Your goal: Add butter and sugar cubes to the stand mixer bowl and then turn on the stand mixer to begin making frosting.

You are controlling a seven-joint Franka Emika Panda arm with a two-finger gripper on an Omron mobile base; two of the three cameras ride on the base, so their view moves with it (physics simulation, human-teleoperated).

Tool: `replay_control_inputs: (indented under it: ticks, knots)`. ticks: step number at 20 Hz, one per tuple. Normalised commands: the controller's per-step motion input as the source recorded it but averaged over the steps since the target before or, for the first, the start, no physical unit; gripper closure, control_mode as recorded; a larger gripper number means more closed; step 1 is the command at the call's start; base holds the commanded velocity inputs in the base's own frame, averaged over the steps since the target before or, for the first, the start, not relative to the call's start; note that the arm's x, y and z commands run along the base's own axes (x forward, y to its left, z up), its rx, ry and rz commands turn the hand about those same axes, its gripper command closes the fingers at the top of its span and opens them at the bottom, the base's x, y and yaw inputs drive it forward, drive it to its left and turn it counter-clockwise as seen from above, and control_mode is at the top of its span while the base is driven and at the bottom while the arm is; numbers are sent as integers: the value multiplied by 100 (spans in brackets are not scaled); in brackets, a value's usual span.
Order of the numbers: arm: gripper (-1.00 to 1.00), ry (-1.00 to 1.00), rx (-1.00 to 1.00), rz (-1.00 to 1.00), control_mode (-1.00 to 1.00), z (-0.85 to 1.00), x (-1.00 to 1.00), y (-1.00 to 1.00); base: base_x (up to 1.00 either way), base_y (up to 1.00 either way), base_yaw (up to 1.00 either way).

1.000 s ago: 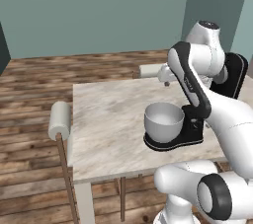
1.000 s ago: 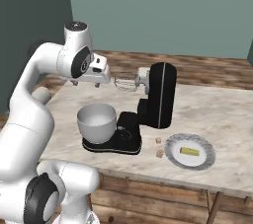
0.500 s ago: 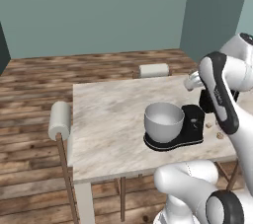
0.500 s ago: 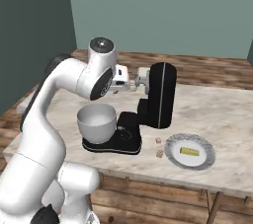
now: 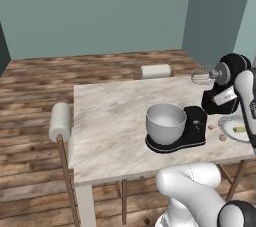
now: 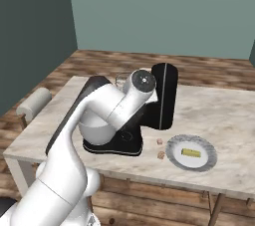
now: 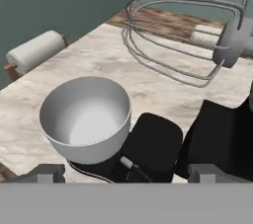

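The glossy black stand mixer [image 6: 164, 95] stands mid-table with its head tilted up and its wire whisk [image 7: 183, 30] raised. The silver stand mixer bowl [image 5: 166, 121] sits empty on the mixer's flat base [image 7: 150, 144]. A pale-yellow butter [image 6: 191, 152] stick lies on a grey-white plate [image 6: 204, 163] right of the mixer. Two small sugar cubes [image 6: 159, 141] [image 5: 222, 137] lie on the tabletop between base and plate. My gripper [image 7: 127, 173] hovers above the mixer base beside the bowl, open, its fingertips [image 7: 47, 172] wide apart with nothing held.
The marble table [image 5: 110, 116] stands on a wooden floor. A chair with a padded roll back [image 5: 61, 121] is at the table's left side, another [image 5: 156, 71] at its far side. My own arm [image 6: 109, 110] hides the upper part of the bowl in the right base view.
The arm has swung from over the table's left part across to the mixer's head side and come lower over it. The gripper stays open. Bowl, butter and cubes have not moved.
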Motion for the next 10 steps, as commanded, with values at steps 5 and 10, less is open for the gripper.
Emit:
replay_control_inputs:
  ticks: [5, 10]
  knots:
    - [-100, -1, 1, 26, -100, -23, 0, -52, 0, 0, 0]
    - [-100, 0, 0, 26, -100, -22, 0, -40, 0, 0, 0]
